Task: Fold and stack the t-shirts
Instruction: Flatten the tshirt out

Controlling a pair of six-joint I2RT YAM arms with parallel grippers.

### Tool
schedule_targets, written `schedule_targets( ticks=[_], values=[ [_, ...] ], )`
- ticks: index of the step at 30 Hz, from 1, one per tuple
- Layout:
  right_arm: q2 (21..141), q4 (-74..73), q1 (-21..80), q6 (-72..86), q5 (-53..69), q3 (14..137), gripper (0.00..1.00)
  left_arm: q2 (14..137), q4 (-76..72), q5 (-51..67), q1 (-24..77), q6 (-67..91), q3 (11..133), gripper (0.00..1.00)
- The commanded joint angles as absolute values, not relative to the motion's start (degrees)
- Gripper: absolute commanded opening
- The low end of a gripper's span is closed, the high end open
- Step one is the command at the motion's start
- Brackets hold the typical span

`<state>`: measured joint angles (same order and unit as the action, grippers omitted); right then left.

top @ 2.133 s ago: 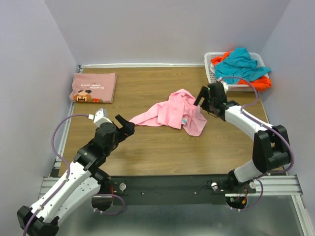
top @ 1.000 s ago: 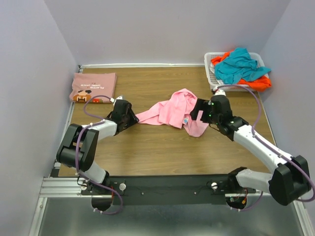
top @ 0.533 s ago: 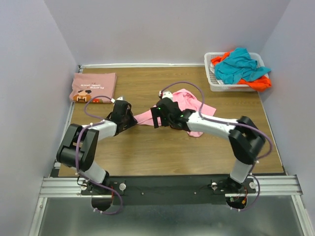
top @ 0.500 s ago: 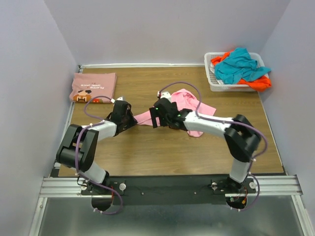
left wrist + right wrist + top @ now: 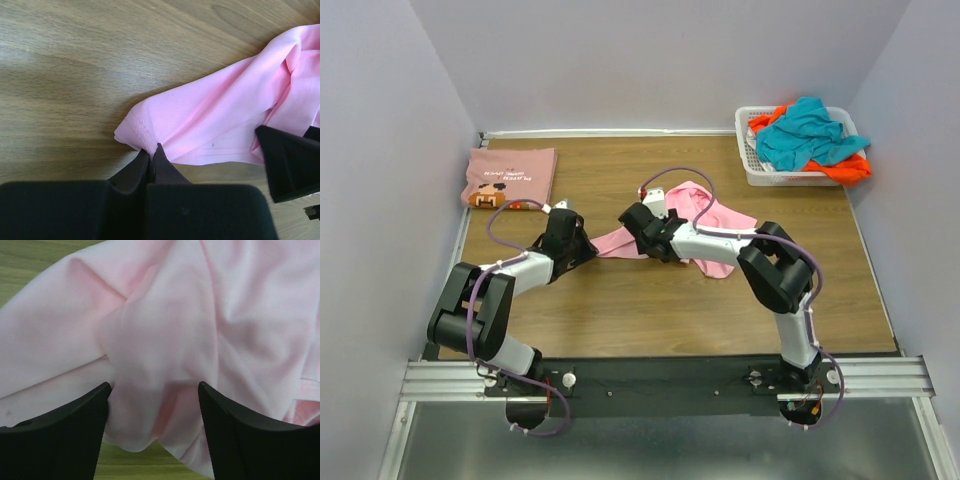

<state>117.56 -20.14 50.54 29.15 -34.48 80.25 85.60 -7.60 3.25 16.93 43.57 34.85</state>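
Swung leftward, right pincer stood open over the light-pink t-shirt, just beside left pincer clamped on its tip.

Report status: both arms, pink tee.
Copy: left fingers shut on light-pink tee corner; right fingers open, straddling its fold; folded print tee and basket stand apart.

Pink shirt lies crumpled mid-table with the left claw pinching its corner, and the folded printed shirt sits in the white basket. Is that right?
Not quite. The folded printed shirt lies on the table in its far left corner, not in the white basket at far right; the top view shows it. The rest stands.
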Motion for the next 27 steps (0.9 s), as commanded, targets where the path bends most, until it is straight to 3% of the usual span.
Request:
schedule_targets(
  ticks=[1, 4, 7, 8, 11, 20, 27],
  values=[
    [115.9, -23.2, 50.7, 32.3, -43.4, 79.0, 0.74, 84.7, -7.3, 2.3, 16.6, 43.8, 34.4, 0.0],
    [114.9, -23.6, 50.7, 32.5, -45.3, 78.0, 0.58, 84.5, -7.1, 2.0, 16.6, 43.7, 34.5, 0.0],
    [113.5, -23.8, 50.6, 33.5, -45.4, 77.1, 0.34, 84.1, -6.5, 1.2, 16.6, 43.7, 34.4, 0.0],
    [113.1, -23.8, 50.6, 33.7, -44.9, 76.9, 0.19, 83.9, -6.1, 0.5, 16.6, 43.8, 34.5, 0.0],
    [112.4, -23.8, 50.6, 33.7, -44.1, 76.6, 0.0, 83.7, -5.6, 0.5, 16.6, 43.6, 34.5, 0.0],
    [103.6, -23.9, 49.6, 31.3, -46.7, 74.6, 0.0, 80.0, -0.5, -5.4, 16.6, 42.3, 38.3, 0.0],
    [88.8, -23.8, 38.7, 27.8, -48.3, 69.7, 0.0, 71.7, 5.5, -13.6, 15.6, 42.5, 44.5, 0.0]
  ],
)
